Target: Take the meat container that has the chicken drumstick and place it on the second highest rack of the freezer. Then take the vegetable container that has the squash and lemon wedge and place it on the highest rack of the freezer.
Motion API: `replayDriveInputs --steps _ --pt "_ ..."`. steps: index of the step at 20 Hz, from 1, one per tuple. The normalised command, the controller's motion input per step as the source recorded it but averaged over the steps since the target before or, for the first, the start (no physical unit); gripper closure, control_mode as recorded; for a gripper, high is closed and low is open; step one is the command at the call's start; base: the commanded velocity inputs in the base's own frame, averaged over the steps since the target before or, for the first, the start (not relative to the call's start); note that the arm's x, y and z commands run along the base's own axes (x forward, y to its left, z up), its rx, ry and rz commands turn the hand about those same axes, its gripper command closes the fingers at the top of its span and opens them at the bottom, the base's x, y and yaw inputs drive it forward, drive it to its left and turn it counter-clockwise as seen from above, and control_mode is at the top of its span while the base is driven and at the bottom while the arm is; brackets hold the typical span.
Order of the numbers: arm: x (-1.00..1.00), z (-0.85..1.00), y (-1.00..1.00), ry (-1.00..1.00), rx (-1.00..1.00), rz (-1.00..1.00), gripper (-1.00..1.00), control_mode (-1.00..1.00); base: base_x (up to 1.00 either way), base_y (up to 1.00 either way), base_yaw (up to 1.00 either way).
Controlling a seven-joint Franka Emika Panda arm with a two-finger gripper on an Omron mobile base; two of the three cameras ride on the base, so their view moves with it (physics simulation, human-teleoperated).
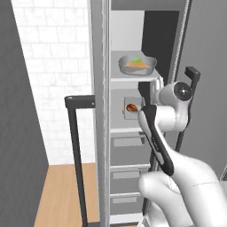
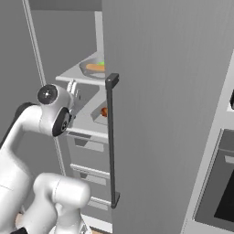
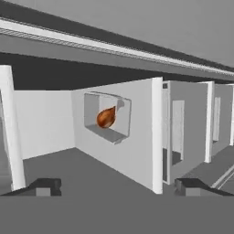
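Fingers [image 3: 45,186] of the gripper [image 3: 116,186] stand wide apart at the bottom of the hand view, one tip at the lower left and the other at the lower right, and nothing is between them. Above and a little left of the middle of that frame, well apart from both tips, the meat container [image 3: 107,118] sits with the brown chicken drumstick [image 3: 105,117] inside it; the view is rolled, so its shelf looks like a wall. In the left base view this container [image 1: 131,107] lies on the second shelf of the freezer [image 1: 133,146], near the middle of the frame, just left of the arm's wrist. One shelf higher, in the upper middle, the vegetable container [image 1: 137,64] holds an orange piece and a green piece. In the right base view both containers are half hidden behind the open grey door [image 2: 160,114] with its dark handle [image 2: 111,141].
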Motion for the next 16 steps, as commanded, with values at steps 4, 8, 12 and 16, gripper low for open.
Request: replayDriveInputs --steps 4,8,12,16 --pt "-1.00 0.75 -0.26 -0.03 0.25 0.00 -1.00 -1.00 0.00 0.00 0.00" --pt "-1.00 0.34 -0.36 -0.29 0.19 0.00 -1.00 -1.00 0.00 0.00 0.00" --pt "-1.00 0.14 -0.51 -0.45 0.06 0.00 -1.00 -1.00 0.00 0.00 0.00" --pt "-1.00 0.28 -0.34 -0.48 0.04 -0.04 -1.00 -1.00 0.00 0.00 0.00"
